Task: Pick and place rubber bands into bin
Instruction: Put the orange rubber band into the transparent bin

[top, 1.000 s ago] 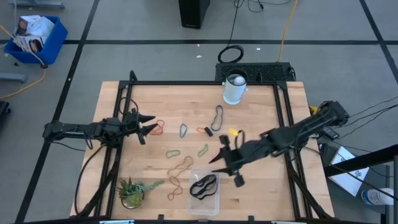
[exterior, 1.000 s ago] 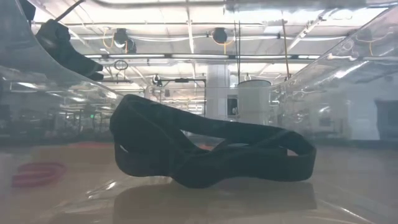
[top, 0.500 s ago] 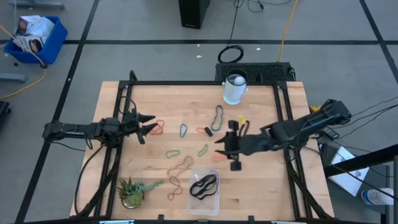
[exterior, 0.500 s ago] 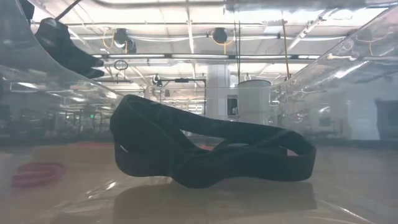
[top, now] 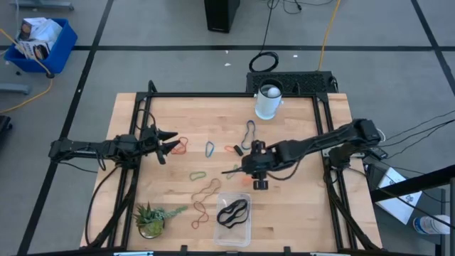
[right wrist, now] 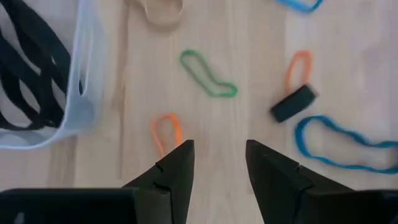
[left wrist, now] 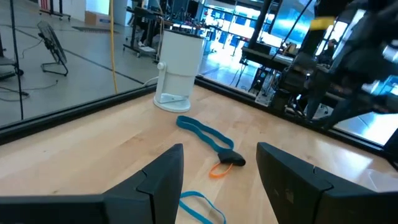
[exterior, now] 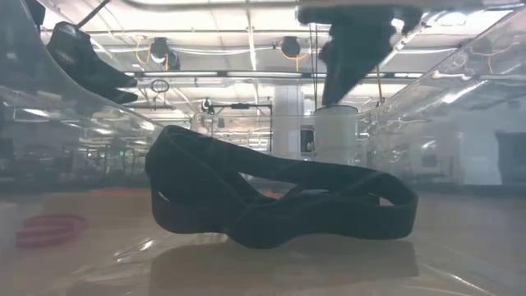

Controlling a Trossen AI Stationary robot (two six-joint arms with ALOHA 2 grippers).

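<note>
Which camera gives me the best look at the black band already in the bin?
The low view: the black band fills the frame, lying coiled on the bin floor. The high view shows it small, from above. The right wrist view catches only part of it through the bin wall. The left wrist view does not show it.

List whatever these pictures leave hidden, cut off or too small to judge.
- High view: the right gripper is too small to read its finger gap, and the arm covers part of the table.
- Low view: the bin wall and the black rubber band fill the picture, hiding most of the loose bands behind.
- Right wrist view: the bin and a blue band are cut off by the edges.
- Left wrist view: the right arm is blurred.
</note>
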